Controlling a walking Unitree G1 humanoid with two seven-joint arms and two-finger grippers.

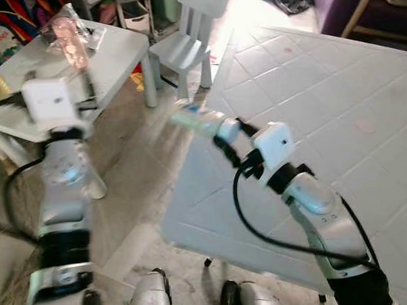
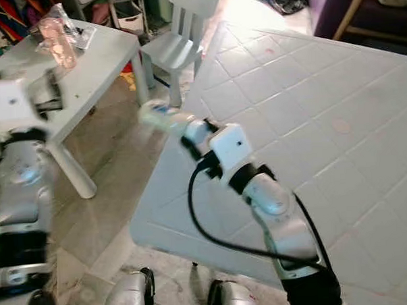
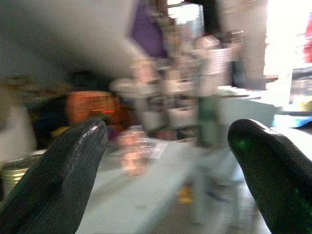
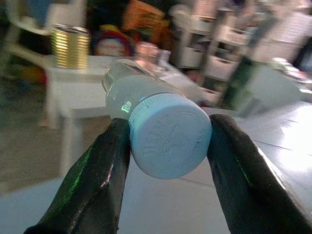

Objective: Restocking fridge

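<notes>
In the right wrist view the nearest thing was the pale blue screw cap of a bottle (image 4: 156, 129), pressed between the two black fingers (image 4: 95, 187) of the right hand (image 1: 224, 139). The fingers were clenched on the cap itself, one on each side, and the clear body with its label pointed away from the camera. Seen from the head, the right arm reached forward over the near left corner of a large white tiled tabletop (image 1: 336, 106), and the bottle lay roughly level in the grasp, its far end sticking out past the tabletop's left edge above the floor (image 1: 130, 169).

The left hand (image 3: 165, 180) was raised on the robot's left with its fingers (image 3: 63, 170) spread wide and nothing between them. Beyond it stood a small white tabletop (image 1: 108, 59) with a pinkish clear container (image 1: 70, 40) and some crinkled clear wrapping on it; the picture was too blurred to say more about them. A gold-coloured tin (image 4: 70, 46) stood on that small tabletop in the right wrist view. A small white chair (image 1: 185, 48) stood between the two tabletops, near the far corner of the smaller one.
</notes>
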